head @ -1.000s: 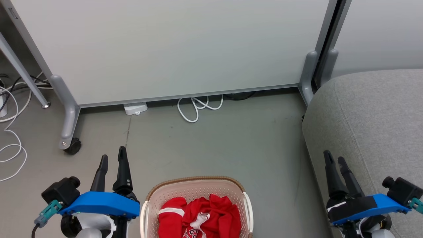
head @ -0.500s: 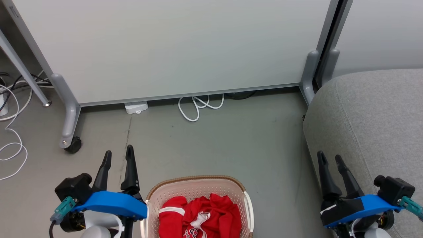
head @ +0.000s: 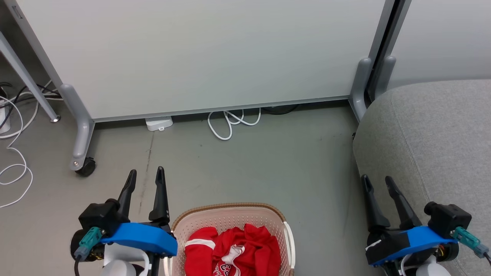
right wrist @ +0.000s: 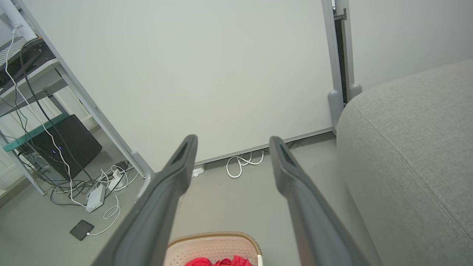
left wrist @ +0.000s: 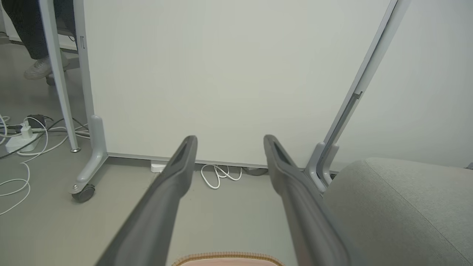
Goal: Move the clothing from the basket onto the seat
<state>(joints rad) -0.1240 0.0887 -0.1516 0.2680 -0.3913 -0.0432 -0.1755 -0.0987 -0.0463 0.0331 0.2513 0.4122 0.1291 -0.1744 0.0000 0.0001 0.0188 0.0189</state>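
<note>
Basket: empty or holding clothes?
Holding clothes: red clothing lies bunched inside the basket; none shows on the visible seat.

I note the basket as cream perforated plastic, rim woven-look brown. The clothing reads soft matt red cloth; the seat is coarse matt grey fabric.

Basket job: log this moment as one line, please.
phase: pre-grasp | clothing: in basket | seat: no clothing seen | left jaws: open, empty, beside basket | right jaws: open, empty, near seat edge
</note>
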